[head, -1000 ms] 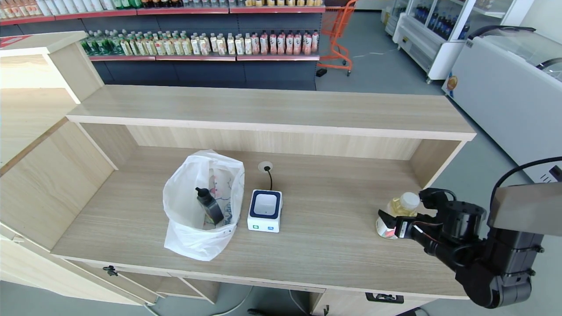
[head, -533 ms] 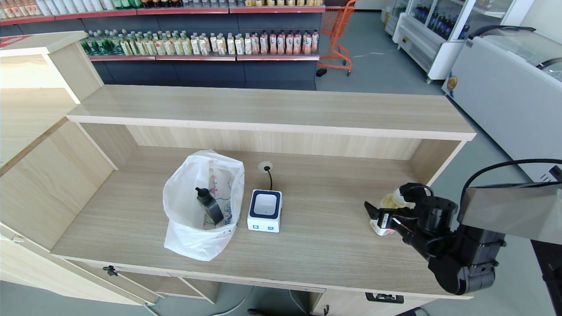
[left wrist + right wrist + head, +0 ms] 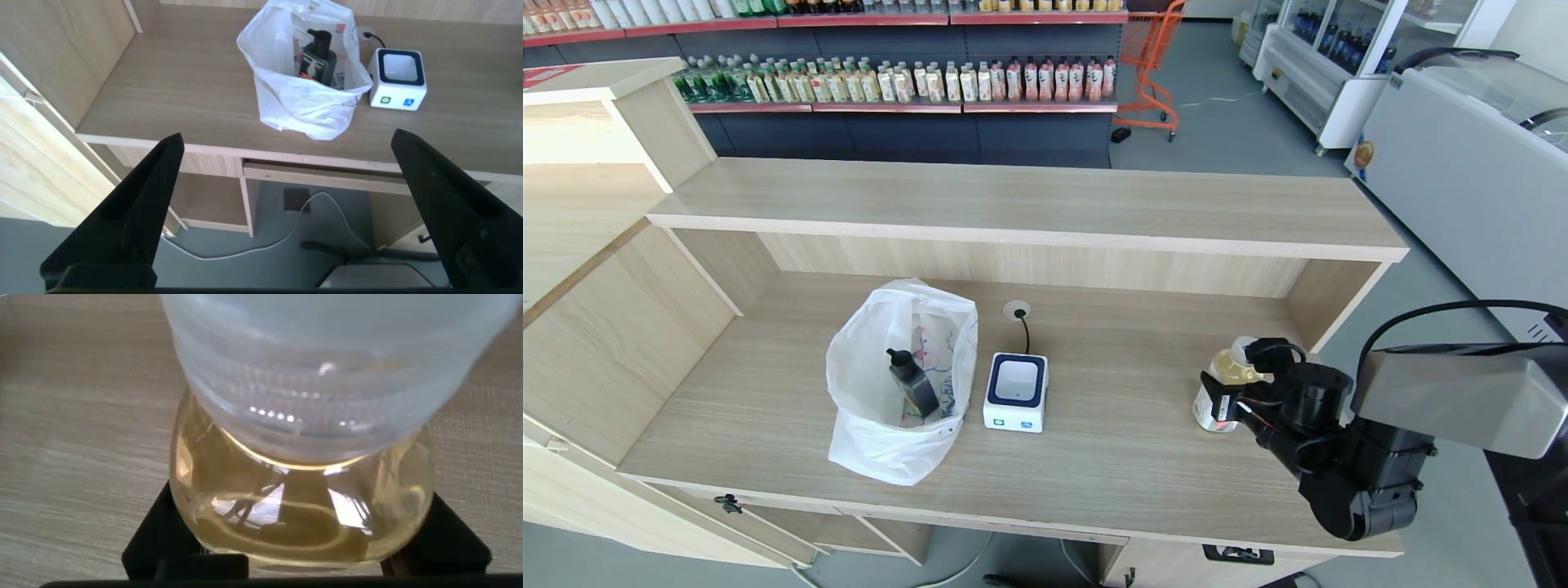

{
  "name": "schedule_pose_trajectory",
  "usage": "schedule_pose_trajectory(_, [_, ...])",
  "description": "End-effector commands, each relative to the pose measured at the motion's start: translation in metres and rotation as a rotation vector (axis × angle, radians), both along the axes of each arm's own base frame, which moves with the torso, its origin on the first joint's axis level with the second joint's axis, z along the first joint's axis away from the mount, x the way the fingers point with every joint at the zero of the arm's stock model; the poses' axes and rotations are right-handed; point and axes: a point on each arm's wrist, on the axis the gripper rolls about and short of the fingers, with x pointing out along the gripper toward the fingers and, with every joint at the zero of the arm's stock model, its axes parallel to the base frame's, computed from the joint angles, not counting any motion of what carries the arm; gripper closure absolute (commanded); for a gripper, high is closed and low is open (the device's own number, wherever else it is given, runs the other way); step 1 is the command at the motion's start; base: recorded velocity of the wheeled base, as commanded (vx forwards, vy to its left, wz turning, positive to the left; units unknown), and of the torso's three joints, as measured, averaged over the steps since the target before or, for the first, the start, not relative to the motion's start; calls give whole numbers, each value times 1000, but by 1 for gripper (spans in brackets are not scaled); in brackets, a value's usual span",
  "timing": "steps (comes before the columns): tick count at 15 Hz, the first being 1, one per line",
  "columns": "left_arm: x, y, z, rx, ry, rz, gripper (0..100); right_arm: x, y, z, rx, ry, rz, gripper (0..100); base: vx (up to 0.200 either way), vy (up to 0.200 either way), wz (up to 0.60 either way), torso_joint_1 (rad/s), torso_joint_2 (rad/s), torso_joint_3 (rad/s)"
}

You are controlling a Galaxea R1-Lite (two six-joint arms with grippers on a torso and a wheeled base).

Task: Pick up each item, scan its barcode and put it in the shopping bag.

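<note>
Pick looks done, scan pending: bottle (image 3: 1227,369) gripped near the tabletop's (image 3: 1127,457) right edge.
Right gripper (image 3: 1221,400) fingers clamped on the upright bottle, well apart from the mid-tabletop scanner (image 3: 1015,390). Shopping bag (image 3: 882,441) stands just beside the scanner. Left gripper (image 3: 286,143) fingers apart, off the front edge. Next: carry the bottle over the scanner, label turned toward its window.

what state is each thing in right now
shopping bag: open, upright on the counter
dark bottle: inside the bag, leaning
scanner: on the counter, nothing over it
yellow drink bottle: capped, clamped in the right gripper
right gripper: shut on the bottle
left gripper: open, empty
</note>
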Motion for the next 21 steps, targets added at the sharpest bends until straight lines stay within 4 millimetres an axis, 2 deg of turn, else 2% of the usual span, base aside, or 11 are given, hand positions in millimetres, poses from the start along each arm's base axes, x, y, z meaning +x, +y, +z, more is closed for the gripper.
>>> schedule_pose_trajectory(1, [0,0,0,0,0,1,0,0,1,6,4,-18,4,100,0,0,0,0,0,0])
schedule_pose_trajectory(3, [0,0,0,0,0,1,0,-9,-2,11,-5,-4,3,100,0,0,0,0,0,0])
schedule_pose_trajectory(5, [0,0,0,0,0,1,0,-19,-3,38,25,-44,58,100,0,0,0,0,0,0])
schedule_pose_trajectory(7, [0,0,0,0,0,1,0,-27,2,78,126,-48,151,100,0,0,0,0,0,0])
schedule_pose_trajectory(8, [0,0,0,0,0,1,0,-32,8,116,209,-29,193,100,0,0,0,0,0,0])
schedule_pose_trajectory(9, [0,0,0,0,0,1,0,-32,9,142,264,-9,189,100,0,0,0,0,0,0])
schedule_pose_trajectory(11, [0,0,0,0,0,1,0,-41,22,171,413,34,218,100,0,0,0,0,0,0])
schedule_pose_trajectory(14, [0,0,0,0,0,1,0,-62,37,172,443,67,470,100,0,0,0,0,0,0])
schedule_pose_trajectory(17, [0,0,0,0,0,1,0,-97,33,137,240,75,846,100,0,0,0,0,0,0])
schedule_pose_trajectory(18, [0,0,0,0,0,1,0,-103,30,133,204,74,915,100,0,0,0,0,0,0])
schedule_pose_trajectory(21, [0,0,0,0,0,1,0,-114,36,142,216,65,1010,100,0,0,0,0,0,0])
